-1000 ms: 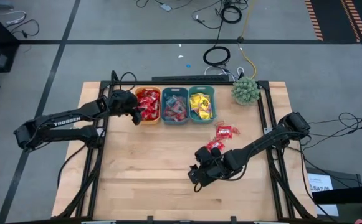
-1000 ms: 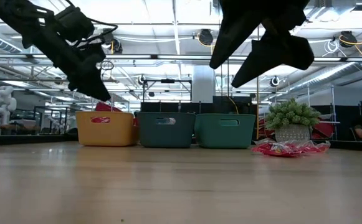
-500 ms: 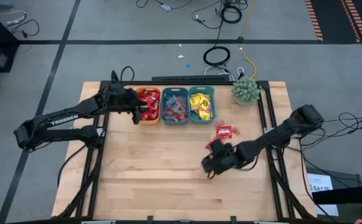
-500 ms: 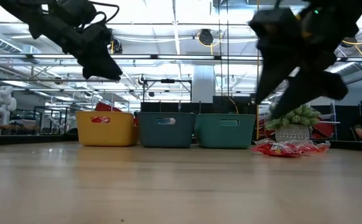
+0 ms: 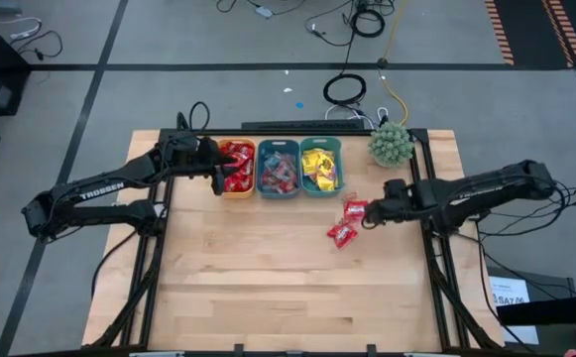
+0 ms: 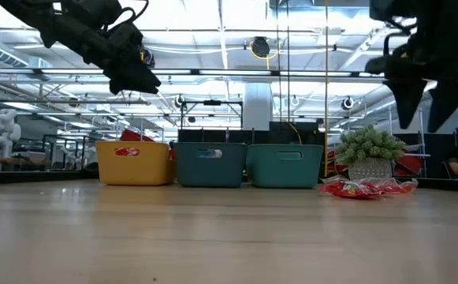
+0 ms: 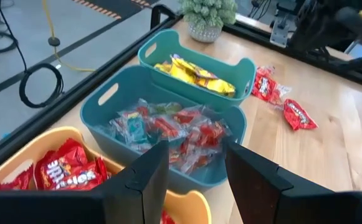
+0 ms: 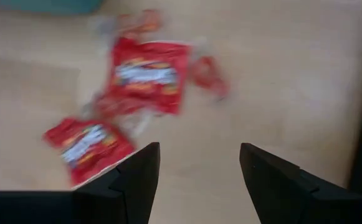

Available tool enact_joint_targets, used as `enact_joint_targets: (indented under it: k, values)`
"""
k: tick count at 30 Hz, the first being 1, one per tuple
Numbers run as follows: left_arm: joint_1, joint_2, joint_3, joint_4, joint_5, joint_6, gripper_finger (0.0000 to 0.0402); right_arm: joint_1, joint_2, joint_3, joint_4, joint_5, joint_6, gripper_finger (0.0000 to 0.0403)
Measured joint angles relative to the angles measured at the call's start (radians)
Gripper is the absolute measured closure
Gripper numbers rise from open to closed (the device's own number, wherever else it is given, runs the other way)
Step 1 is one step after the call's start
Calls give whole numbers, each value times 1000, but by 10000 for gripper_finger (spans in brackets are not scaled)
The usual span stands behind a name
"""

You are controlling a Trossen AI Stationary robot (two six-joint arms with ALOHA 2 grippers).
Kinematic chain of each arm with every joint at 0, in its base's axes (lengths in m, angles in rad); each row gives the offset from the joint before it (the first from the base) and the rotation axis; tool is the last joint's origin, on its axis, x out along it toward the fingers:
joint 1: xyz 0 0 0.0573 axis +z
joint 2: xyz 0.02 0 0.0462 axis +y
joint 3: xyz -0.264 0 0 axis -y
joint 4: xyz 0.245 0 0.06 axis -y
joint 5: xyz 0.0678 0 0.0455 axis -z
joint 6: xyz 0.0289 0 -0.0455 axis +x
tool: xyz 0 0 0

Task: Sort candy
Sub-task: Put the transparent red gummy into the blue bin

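Now red candy packets (image 8: 144, 73) lie just ahead of the right gripper (image 8: 199, 180), jaws apart, empty.

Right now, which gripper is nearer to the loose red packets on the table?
Right. The right gripper hovers beside the red packets, open. The left gripper is far off, over the orange bin.

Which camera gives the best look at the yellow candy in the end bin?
The left wrist view: the yellow candy lies plainly in the teal bin nearest the plant. The high view shows it smaller, from above. The low view shows only that bin's wall. The right wrist view misses it.
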Motion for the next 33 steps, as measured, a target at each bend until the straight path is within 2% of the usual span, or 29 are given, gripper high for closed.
enact_joint_targets:
  k: [3,10,14,17,23,28,33]
  values:
    - [0,0,0,14,0,0,237,-73,-3,0,-48,-21,-30,190]
    - [0,0,0,43,0,0,237,-248,64,-1,21,-46,-265,190]
    - [0,0,0,48,0,0,237,-346,128,-28,80,-135,-397,190]
    - [0,0,0,48,0,-2,237,-395,178,-65,144,-181,-463,190]
    - [0,0,0,48,1,-2,237,-434,273,-146,257,-205,-527,195]
    - [0,0,0,47,3,-2,237,-434,315,-183,358,-242,-539,236]
    - [0,0,0,47,5,-2,237,-434,306,-183,376,-246,-546,322]
